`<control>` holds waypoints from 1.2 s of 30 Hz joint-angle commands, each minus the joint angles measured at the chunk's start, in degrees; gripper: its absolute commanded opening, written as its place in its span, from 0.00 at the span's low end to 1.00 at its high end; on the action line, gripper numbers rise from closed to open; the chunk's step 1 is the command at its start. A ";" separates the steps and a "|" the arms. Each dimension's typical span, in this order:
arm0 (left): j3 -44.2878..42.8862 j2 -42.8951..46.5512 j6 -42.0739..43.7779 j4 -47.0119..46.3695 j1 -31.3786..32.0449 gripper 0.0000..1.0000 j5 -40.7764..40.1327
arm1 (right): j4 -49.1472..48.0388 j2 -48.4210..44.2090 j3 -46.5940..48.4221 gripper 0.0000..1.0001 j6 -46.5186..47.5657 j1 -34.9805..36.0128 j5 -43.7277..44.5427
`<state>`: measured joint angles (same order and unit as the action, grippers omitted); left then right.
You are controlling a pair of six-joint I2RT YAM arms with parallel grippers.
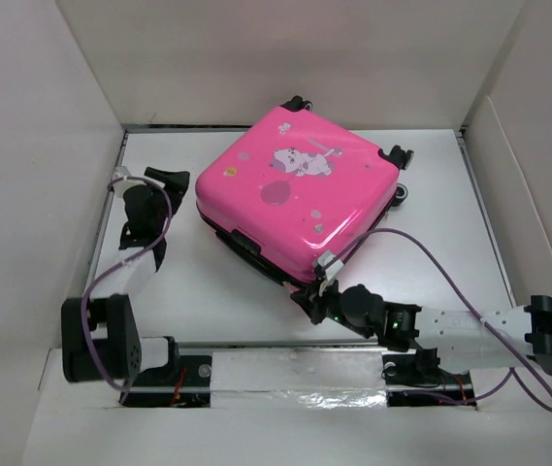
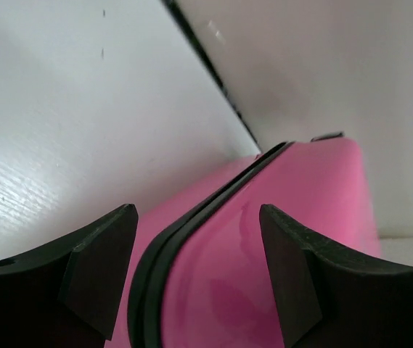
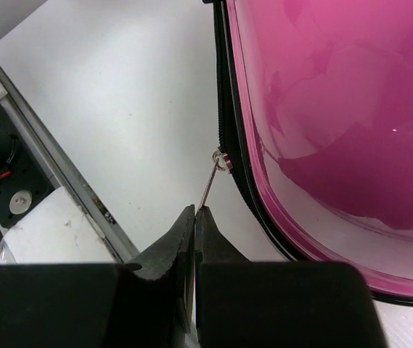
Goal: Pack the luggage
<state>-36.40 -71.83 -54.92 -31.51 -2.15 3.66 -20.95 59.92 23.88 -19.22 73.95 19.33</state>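
1. The luggage [image 1: 295,189], a glossy hot-pink hard-shell case with cartoon print and black trim, lies flat, lid down, set diagonally on the white surface [image 1: 208,301].
2. Its black wheels [image 1: 399,155] face far right, and its zipper pull [image 3: 207,190] juts from the near seam.

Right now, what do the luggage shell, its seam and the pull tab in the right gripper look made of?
The luggage shell looks like hard plastic, high gloss: sharp mirrored highlights. The seam looks like matte black zipper tape, finely toothed, probably fabric. The pull tab, pinched in the right gripper, looks like thin metal: slim, with a shiny ring.
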 commanded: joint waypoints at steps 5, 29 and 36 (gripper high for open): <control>-6.93 -11.39 -0.55 -4.44 2.67 0.64 10.14 | -6.13 0.11 0.82 0.00 -0.11 2.07 -5.36; 15.74 7.31 -1.24 -9.19 41.00 0.61 -0.23 | 1.52 8.44 15.89 0.00 10.41 1.43 -21.79; 20.93 15.23 -3.00 -8.13 42.05 0.61 -1.64 | 0.21 22.07 28.50 0.00 15.97 6.20 -23.99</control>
<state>-18.61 -57.84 -58.22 -44.64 37.91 -3.29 -13.43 80.40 48.12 -6.72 78.13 2.33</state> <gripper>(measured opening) 0.610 0.010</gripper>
